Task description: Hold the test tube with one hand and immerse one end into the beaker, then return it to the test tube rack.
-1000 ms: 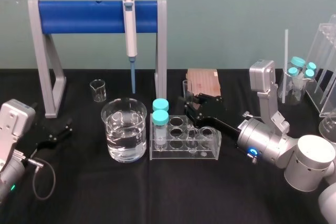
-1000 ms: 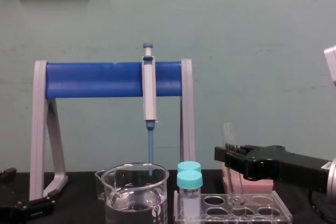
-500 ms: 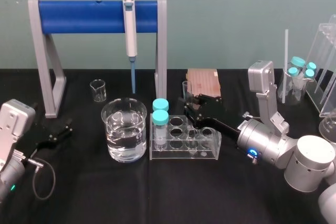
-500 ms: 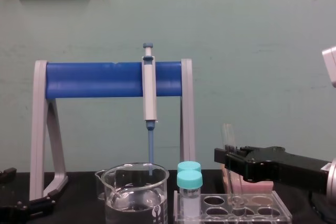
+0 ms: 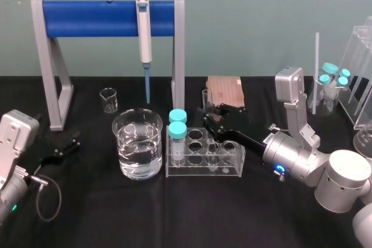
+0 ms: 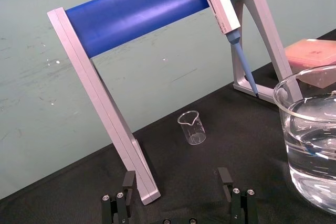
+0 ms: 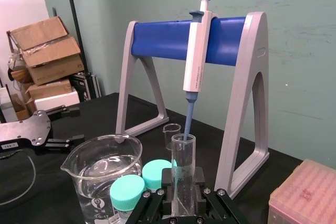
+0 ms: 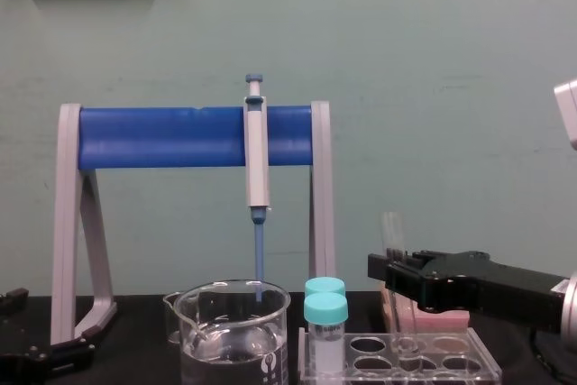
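With my right tool (image 5: 210, 119) clenched on the test tube (image 5: 205, 98) in the test tube rack (image 5: 203, 169), left tool (image 5: 71, 142) released, a tilted lift could jam and crack it.

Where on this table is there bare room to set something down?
Free: the black cloth's front strip before the beaker and test tube rack; also between the open left gripper and beaker. Crowded: around the rack, where the right gripper grips the test tube beside the pink box.
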Action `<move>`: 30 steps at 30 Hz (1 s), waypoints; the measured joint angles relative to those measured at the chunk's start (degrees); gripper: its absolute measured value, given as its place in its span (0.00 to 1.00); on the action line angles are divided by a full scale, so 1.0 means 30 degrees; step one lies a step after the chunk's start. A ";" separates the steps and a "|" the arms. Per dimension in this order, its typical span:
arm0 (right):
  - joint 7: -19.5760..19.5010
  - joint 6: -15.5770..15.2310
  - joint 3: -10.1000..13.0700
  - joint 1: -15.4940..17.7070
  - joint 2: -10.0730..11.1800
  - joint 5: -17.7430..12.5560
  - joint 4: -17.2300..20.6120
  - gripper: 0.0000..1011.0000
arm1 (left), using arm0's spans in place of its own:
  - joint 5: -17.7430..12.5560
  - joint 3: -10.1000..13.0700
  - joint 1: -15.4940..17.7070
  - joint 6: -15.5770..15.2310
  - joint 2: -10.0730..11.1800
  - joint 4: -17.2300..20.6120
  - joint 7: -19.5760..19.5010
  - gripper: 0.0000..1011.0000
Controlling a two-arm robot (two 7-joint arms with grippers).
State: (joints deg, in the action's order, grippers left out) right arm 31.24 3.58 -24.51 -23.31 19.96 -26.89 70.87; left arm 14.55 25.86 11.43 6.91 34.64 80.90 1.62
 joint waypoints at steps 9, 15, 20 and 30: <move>0.0005 0.0007 0.0013 0.0000 -0.0001 -0.0018 -0.0014 0.56 | 0.0000 -0.0001 -0.0001 0.0000 0.0000 0.0000 0.0000 0.99; 0.0007 0.0007 0.0013 0.0000 0.0001 -0.0026 -0.0015 0.76 | 0.0000 -0.0001 -0.0001 0.0000 0.0000 0.0000 0.0000 0.99; 0.0011 0.0007 0.0013 0.0000 0.0000 -0.0033 -0.0016 0.89 | 0.0000 0.0000 -0.0001 0.0000 0.0001 -0.0001 0.0000 0.99; 0.0207 0.0108 0.0262 0.0268 0.0157 -0.0373 0.0355 0.99 | 0.0000 0.0000 -0.0002 0.0000 0.0000 0.0000 0.0000 0.99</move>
State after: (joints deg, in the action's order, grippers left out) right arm 31.86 3.91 -23.72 -22.51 20.43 -28.01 71.93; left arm 14.55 25.86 11.43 6.91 34.65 80.90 1.62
